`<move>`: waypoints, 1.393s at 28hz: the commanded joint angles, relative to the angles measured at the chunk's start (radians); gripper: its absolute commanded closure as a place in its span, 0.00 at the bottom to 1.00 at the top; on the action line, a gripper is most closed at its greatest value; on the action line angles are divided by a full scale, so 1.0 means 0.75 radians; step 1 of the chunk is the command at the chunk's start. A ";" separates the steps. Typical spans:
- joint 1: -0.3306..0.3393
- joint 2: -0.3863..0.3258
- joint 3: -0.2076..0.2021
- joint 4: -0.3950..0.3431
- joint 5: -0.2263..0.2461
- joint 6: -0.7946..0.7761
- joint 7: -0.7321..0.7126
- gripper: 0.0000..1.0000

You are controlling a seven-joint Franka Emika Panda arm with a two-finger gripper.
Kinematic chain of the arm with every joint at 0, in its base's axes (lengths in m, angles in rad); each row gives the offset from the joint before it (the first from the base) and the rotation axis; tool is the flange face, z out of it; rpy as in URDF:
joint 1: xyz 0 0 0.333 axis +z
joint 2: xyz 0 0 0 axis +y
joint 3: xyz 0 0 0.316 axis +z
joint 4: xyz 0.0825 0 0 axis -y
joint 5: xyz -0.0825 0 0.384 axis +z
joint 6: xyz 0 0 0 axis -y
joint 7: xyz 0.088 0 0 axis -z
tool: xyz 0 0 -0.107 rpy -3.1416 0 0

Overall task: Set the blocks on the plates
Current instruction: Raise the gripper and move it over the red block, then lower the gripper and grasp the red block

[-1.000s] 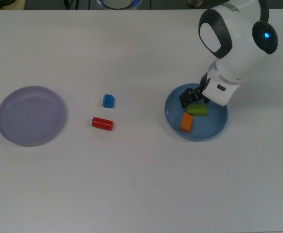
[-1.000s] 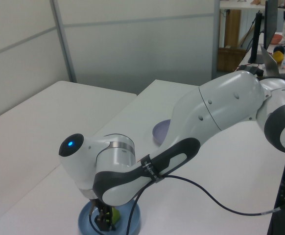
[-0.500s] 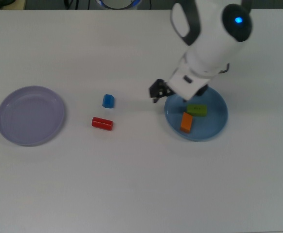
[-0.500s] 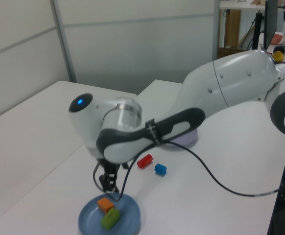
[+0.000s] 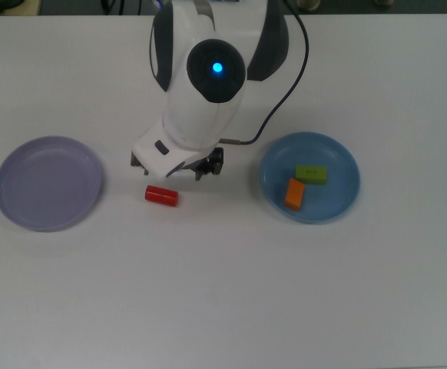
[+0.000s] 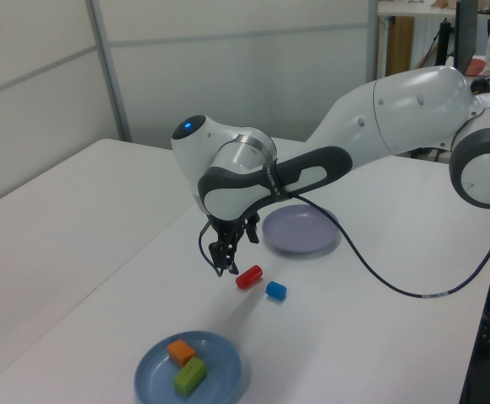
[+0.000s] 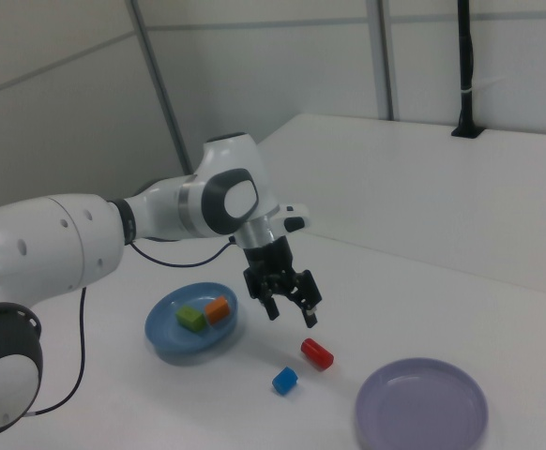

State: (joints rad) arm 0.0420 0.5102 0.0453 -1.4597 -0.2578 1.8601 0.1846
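Top view hides the blue block under the arm; no readable writing anywhere. End effector (image 7: 289,311) hangs open and empty above the tabletop (image 5: 223,292), near the red cylinder (image 5: 162,195), whose long axis runs left-right in the top view. Blue block (image 6: 276,291) lies just beside it. Green bar (image 5: 311,174) and orange bar (image 5: 294,194) sit on the blue plate (image 5: 346,157). Lilac plate (image 5: 48,183) holds nothing.

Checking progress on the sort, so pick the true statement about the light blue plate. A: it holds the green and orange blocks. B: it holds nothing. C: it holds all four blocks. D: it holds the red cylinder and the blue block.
A: the green bar and orange bar lie inside the light blue plate, while the red cylinder and blue block sit on the table.
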 commanded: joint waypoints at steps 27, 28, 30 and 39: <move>-0.017 0.125 -0.032 -0.079 -0.061 0.177 0.014 0.00; -0.015 0.128 -0.038 -0.079 -0.061 0.177 0.014 0.00; -0.015 0.130 -0.044 -0.079 -0.063 0.181 0.012 0.00; -0.017 0.132 -0.046 -0.075 -0.069 0.183 0.012 0.48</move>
State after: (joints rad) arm 0.0281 0.6129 0.0199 -1.5037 -0.2904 1.9736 0.1864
